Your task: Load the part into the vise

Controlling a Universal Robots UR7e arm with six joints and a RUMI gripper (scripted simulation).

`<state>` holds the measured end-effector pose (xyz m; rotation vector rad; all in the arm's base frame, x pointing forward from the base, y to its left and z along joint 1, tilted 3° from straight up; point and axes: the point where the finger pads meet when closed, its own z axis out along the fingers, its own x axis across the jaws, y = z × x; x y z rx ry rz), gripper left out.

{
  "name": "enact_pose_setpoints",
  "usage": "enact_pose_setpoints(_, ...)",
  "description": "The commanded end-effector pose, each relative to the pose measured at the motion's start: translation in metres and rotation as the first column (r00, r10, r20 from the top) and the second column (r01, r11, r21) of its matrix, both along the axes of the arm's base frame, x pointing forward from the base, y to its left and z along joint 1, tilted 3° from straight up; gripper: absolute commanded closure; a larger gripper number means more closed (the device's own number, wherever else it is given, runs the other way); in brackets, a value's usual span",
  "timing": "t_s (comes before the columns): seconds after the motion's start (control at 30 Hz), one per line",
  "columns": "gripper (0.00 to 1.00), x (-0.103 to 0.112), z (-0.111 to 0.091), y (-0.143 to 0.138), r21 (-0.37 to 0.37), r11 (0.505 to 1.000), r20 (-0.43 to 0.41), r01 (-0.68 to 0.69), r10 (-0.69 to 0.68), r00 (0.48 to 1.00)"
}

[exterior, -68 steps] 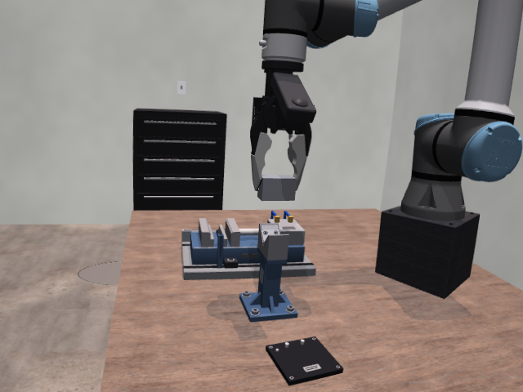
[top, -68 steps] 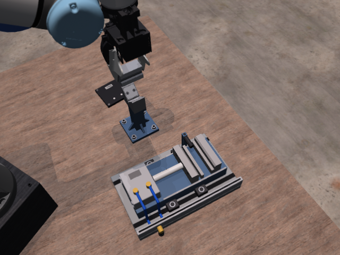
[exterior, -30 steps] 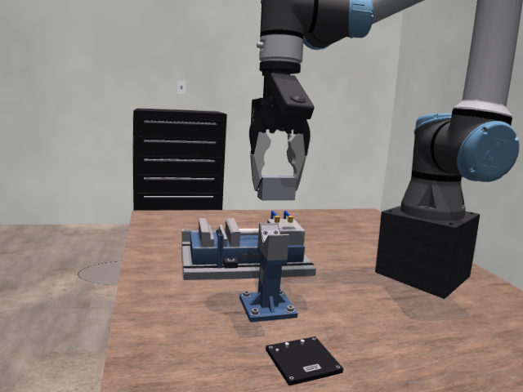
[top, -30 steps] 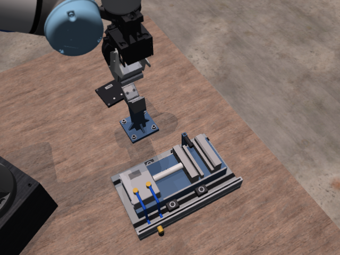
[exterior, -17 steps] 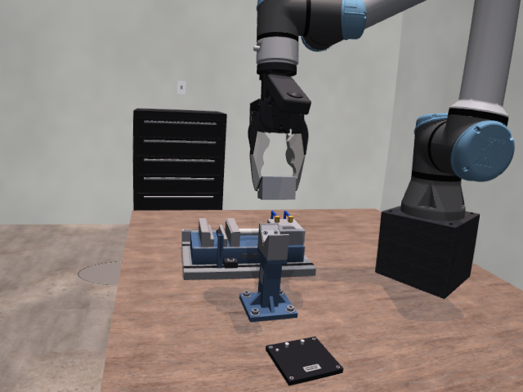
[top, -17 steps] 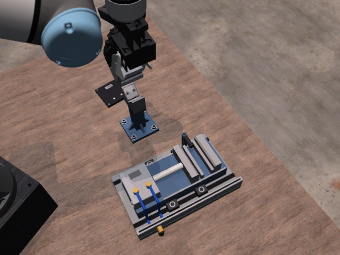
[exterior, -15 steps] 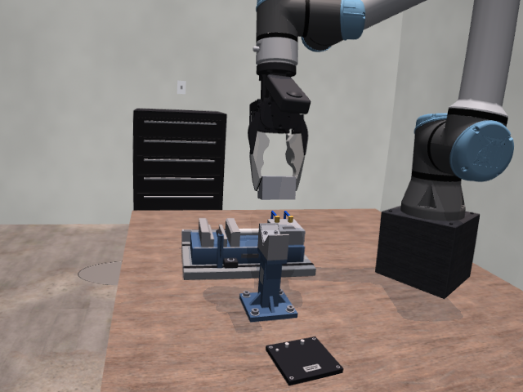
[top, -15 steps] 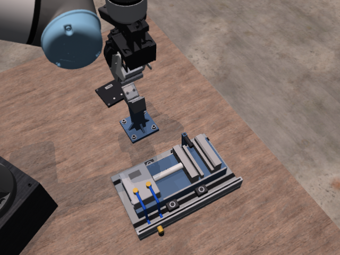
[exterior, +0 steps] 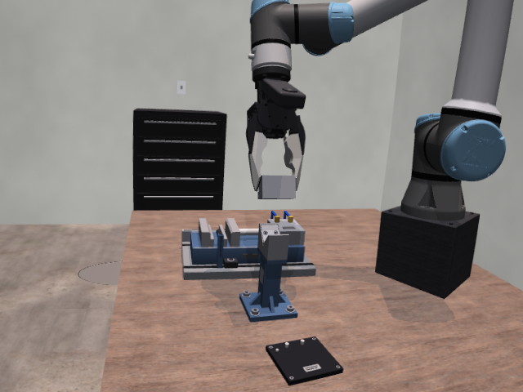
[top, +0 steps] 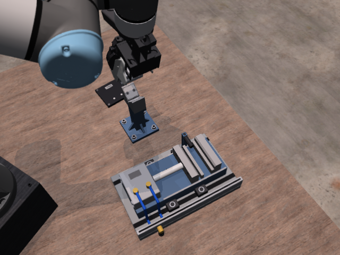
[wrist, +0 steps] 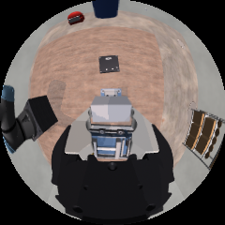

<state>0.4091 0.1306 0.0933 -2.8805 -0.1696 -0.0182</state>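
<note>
Brown wood-grain tbl (top: 90,120) (exterior: 337,295) (wrist: 80,56), grey walls (exterior: 76,63), gripper (top: 134,82) (exterior: 277,185) (wrist: 111,107) clamped on grey block (exterior: 276,187) (wrist: 111,112).

the gripper (top: 137,77) (exterior: 276,185) (wrist: 111,107) has tipped more upright, its top swinging left in the exterior view, tilting the block (top: 136,79) (exterior: 277,187) (wrist: 112,112) too.
</note>
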Motion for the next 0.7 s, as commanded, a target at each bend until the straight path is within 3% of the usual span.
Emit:
enact_pose_setpoints(0.0, 1.0, 0.0002, 0.0001, -0.0003, 0.035, 0.999, -0.004, -0.002, 0.002, 1.0)
enact_pose_setpoints(0.67, 1.0, 0.0003, -0.0007, -0.0019, 0.254, 0.967, -0.028, -0.005, 0.012, 1.0)
